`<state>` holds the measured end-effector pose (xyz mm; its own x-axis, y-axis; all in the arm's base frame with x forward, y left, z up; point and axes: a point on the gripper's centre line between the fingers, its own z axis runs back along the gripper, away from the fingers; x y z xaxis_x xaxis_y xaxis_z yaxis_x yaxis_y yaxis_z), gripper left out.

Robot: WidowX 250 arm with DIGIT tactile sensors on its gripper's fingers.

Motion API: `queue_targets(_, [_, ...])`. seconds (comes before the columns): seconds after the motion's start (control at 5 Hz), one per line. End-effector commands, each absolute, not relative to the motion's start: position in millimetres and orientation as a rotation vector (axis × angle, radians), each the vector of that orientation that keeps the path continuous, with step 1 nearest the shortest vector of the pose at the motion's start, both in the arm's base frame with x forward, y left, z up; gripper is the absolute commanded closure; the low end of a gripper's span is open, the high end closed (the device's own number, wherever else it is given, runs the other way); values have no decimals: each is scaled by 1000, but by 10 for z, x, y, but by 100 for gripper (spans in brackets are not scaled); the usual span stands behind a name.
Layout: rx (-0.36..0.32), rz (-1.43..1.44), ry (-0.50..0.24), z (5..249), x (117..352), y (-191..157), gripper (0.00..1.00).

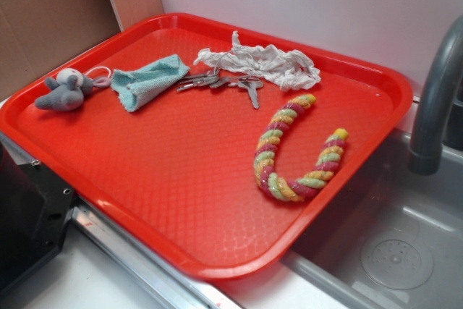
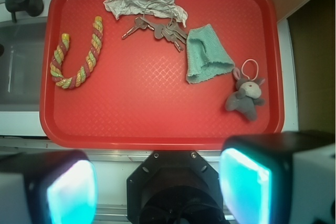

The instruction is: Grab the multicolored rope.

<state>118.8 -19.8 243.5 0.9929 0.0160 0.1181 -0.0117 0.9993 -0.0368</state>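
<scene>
The twisted yellow, pink and pale green rope (image 2: 77,56) is lying curved in a U at nine o'clock on the red plastic tray (image 2: 157,124) in the wrist view. The end effector (image 2: 157,187) is hovering spread apart, gripping nothing, over the tray's six o'clock edge.

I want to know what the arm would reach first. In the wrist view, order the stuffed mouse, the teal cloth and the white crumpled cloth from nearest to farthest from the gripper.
From the gripper, open at the bottom edge:
1. Stuffed mouse, right side of the red tray.
2. Teal cloth, right of centre.
3. White crumpled cloth, at the far edge.
</scene>
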Motion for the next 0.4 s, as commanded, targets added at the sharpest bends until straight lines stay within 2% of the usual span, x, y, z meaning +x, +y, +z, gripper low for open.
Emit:
queue_targets(0.0, [-36, 14, -119, 2435, 1188, -198, 0])
queue_targets(0.2, [-46, 202, -123, 2355, 1238, -255, 0])
